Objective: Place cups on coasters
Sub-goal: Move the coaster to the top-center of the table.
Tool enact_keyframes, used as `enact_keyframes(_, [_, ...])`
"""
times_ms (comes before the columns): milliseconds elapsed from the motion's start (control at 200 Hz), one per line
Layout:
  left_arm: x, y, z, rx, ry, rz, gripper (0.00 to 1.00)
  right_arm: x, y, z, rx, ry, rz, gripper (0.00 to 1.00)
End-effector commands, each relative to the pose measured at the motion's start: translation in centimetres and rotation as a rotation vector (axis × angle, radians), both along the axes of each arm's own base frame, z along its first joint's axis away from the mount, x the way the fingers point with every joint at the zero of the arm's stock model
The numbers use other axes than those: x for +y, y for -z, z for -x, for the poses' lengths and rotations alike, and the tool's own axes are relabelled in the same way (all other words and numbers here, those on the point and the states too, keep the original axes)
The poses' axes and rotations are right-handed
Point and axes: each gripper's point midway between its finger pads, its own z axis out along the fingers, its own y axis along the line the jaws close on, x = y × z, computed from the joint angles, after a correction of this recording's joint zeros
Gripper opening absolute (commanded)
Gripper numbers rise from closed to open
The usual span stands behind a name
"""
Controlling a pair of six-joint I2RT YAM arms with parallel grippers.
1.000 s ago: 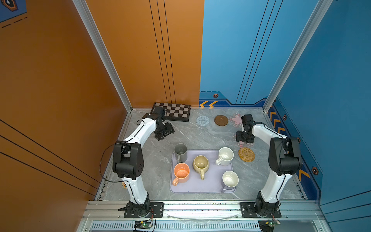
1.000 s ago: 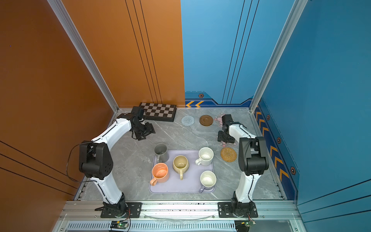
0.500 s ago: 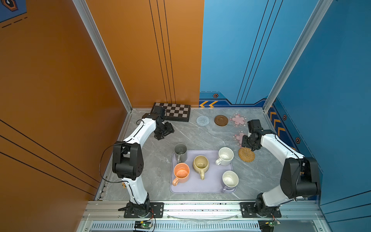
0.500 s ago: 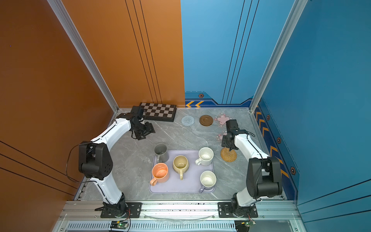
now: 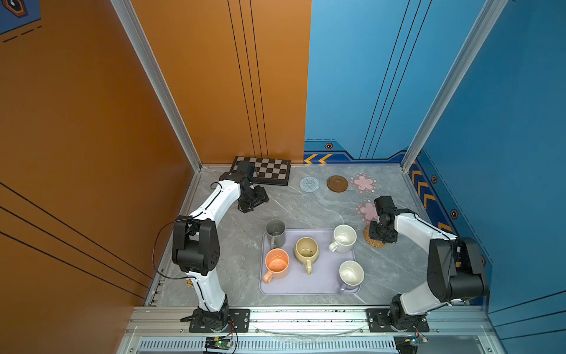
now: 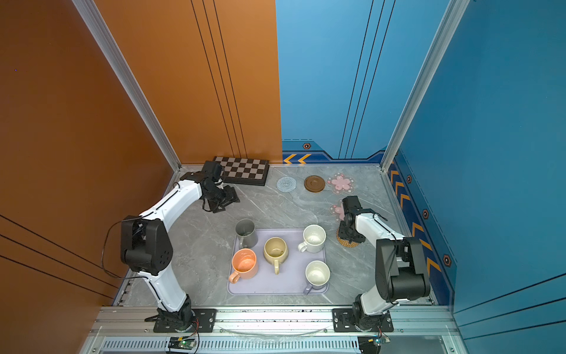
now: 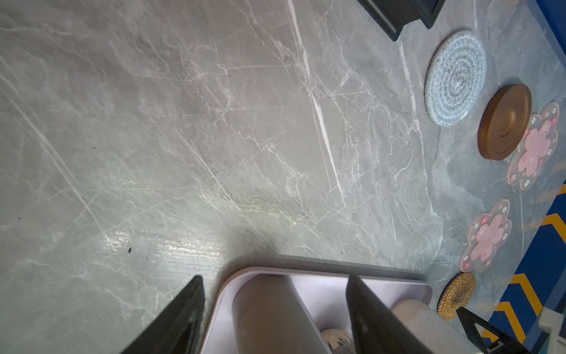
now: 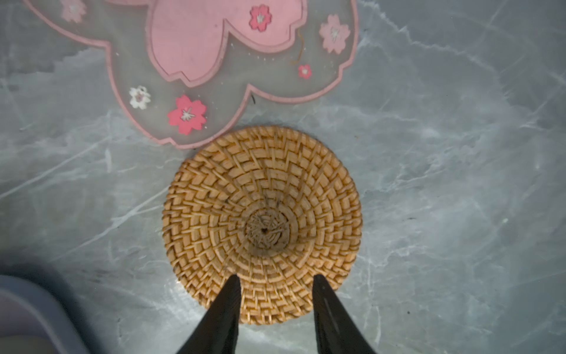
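Five cups stand on the lavender tray: grey, orange, beige-yellow, speckled white and lavender. The coasters lie bare: pale-blue spiral, brown disc, two pink flowers and rattan. My right gripper hovers low over the rattan coaster's edge, jaws apart with nothing between them. My left gripper hangs open over bare table behind the grey cup.
A black-and-grey chequered board lies at the back left, just behind my left wrist. Walls close the table on three sides. The tray's corner is close beside the rattan coaster.
My right arm swung from the nearer pink flower coaster forward to the rattan coaster, and its jaws narrowed. The left arm stayed still.
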Motion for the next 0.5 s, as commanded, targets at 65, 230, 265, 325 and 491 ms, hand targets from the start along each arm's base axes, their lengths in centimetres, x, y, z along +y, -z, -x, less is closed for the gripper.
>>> enact_keyframes(65, [-0.2,-1.0,0.7,-0.017,0.025,0.008,0.73,-0.1,1.2,0.4,0.02,0.023,0.019,0.41])
enact_keyframes(230, [0.0,-1.3,0.6,-0.022,0.025,0.012,0.73,0.7,1.8,0.4,0.045,0.023,-0.017,0.39])
enact_keyframes(265, [0.0,-1.3,0.6,-0.023,0.025,0.011,0.73,1.1,1.8,0.5,0.054,0.016,-0.023,0.38])
enact_keyframes(325, [0.2,-1.4,0.7,-0.025,0.022,0.014,0.73,1.6,1.5,0.9,0.072,-0.008,-0.021,0.38])
enact_keyframes(491, [1.0,-1.6,1.0,-0.028,0.009,0.015,0.73,2.3,1.5,1.6,0.111,-0.05,0.005,0.39])
